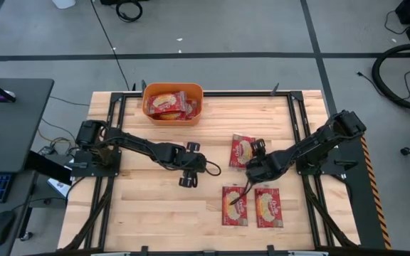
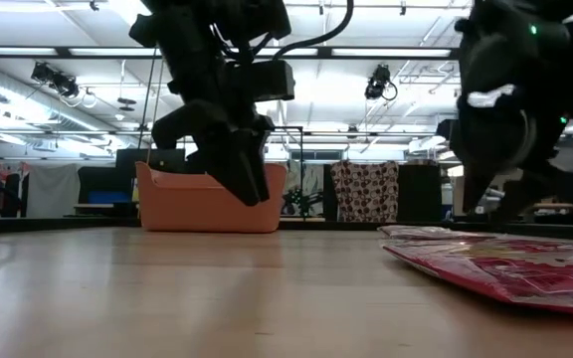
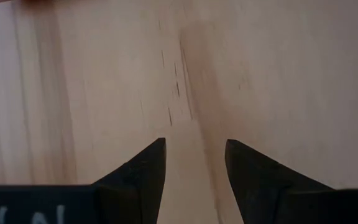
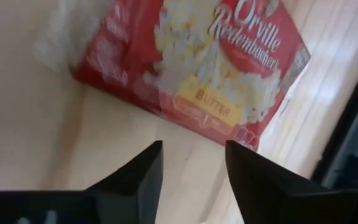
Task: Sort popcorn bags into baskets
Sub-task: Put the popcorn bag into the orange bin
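Your right tool (image 1: 255, 161) is hovering open and empty, a bag (image 1: 242, 150) lying at its 11 o'clock. Your left tool (image 1: 191, 165) is also gaping empty over bare surface (image 1: 155, 206).

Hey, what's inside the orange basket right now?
The basket holds red popcorn bags piled on each other, at least two showing. The pile covers the basket floor, so any bags lying lower cannot be seen.

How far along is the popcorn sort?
Partly done. The basket already holds a few bags. Three bags remain on the table: one beside the open, empty right hand, and two nearer the front edge. The left hand is open and empty over bare wood.
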`<state>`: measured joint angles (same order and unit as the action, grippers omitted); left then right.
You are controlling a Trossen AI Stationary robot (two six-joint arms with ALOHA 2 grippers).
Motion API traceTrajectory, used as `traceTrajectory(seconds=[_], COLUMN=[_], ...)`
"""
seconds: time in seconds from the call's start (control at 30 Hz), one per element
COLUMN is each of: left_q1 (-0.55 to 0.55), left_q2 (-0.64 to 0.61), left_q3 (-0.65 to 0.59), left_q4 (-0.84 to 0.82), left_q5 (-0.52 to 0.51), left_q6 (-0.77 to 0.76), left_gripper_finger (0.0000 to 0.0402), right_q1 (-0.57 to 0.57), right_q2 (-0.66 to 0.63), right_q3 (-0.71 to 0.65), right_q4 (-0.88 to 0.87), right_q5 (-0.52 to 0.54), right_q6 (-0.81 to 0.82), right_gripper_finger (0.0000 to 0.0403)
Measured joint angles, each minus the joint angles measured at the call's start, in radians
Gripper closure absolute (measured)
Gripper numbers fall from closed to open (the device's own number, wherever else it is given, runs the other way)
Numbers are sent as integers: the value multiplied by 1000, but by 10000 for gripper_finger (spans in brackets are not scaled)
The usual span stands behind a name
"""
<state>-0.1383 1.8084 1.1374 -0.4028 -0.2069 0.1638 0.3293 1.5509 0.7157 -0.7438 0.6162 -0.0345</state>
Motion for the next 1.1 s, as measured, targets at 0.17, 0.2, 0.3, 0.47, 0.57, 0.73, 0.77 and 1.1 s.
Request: traceTrajectory(seconds=[0.17, 0.2, 0.3, 0.47, 0.57, 0.73, 0.77, 1.1], left_q1=[-2, -2, -2, -2, -2, -16, -21, -95], left_q2=[-5, -5, -5, -5, -5, -5, -5, -91], left_q3=[0, 0, 0, 0, 0, 0, 0, 2], left_q4=[-42, -57, -78, -84, -84, -63, -51, -46], left_q5=[-36, -44, -63, -63, -63, -63, -63, -232], left_q6=[5, 4, 5, 5, 5, 9, 14, 109], left_gripper_finger=[232, 232, 232, 232, 232, 232, 232, 232], right_q1=[-23, -25, -29, -33, -39, -46, -46, -45], right_q2=[0, -2, -4, -3, -3, -1, 0, 2], right_q3=[-90, -105, -141, -170, -187, -191, -191, -84], right_q4=[147, 182, 266, 392, 457, 497, 507, 514], right_q5=[24, 38, 82, 82, 64, 20, 13, -33], right_q6=[-139, -163, -232, -406, -484, -485, -478, -350], right_gripper_finger=[220, 222, 231, 250, 275, 364, 382, 397])
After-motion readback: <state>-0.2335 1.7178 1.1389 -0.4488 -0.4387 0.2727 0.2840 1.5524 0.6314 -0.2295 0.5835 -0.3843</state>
